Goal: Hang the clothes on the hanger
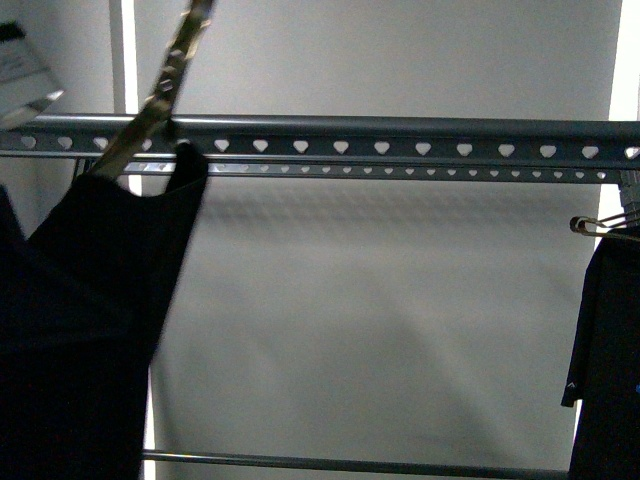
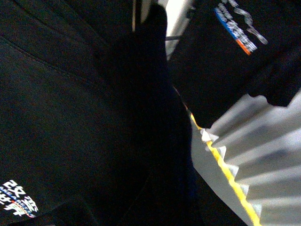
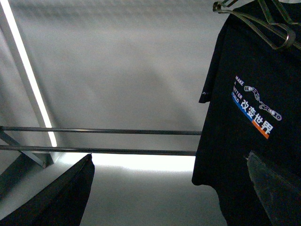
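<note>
A black T-shirt (image 1: 90,330) hangs at the far left, its top edge against the dark grey rack's heart-holed rail (image 1: 400,135). A slanted metal wire hanger (image 1: 165,80) crosses the rail above it. In the left wrist view this shirt's fabric (image 2: 84,117) fills the frame, with white characters at one corner. My left gripper (image 2: 186,155) is shut on it; a white ridged surface (image 2: 235,174) with a yellow edge shows behind. My right gripper (image 3: 169,193) is open and empty, its dark fingers (image 3: 61,197) wide apart below the thin crossbars (image 3: 103,131).
A second black T-shirt with the "MAKE A BETTER WORLD" print (image 3: 244,141) hangs on a wire hanger at the rack's right end (image 1: 610,350); it also shows in the left wrist view (image 2: 235,52). A lower crossbar (image 1: 350,464) runs below. A white wall lies behind.
</note>
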`<state>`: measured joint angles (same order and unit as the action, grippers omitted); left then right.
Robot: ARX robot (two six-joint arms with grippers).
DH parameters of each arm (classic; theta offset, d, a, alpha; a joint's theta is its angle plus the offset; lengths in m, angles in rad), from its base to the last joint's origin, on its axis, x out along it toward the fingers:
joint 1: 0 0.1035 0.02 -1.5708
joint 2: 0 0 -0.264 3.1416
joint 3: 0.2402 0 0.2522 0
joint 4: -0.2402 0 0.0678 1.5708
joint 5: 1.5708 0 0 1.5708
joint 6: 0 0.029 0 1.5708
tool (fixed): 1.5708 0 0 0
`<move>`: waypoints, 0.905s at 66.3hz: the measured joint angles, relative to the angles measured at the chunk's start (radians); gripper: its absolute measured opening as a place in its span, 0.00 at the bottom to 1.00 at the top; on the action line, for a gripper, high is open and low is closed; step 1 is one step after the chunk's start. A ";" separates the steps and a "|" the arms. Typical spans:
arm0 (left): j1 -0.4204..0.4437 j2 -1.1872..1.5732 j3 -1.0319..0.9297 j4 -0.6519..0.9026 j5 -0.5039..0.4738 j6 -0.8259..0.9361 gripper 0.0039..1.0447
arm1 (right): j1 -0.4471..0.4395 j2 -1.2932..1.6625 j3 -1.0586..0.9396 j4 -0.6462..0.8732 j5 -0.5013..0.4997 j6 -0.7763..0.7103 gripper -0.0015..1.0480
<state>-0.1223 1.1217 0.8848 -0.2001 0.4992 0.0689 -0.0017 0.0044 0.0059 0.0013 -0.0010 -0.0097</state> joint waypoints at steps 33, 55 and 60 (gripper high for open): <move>-0.098 0.211 0.262 0.159 0.134 0.955 0.04 | 0.000 0.000 0.000 0.000 0.000 0.000 0.93; -0.137 0.363 0.374 0.199 0.124 1.250 0.04 | 0.000 0.000 0.000 0.000 0.000 0.000 0.93; -0.145 0.375 0.389 0.209 0.113 1.254 0.04 | 0.000 0.000 0.000 0.000 0.000 0.000 0.93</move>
<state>-0.2676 1.4967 1.2743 0.0090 0.6117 1.3231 -0.0017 0.0044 0.0059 0.0013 -0.0010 -0.0097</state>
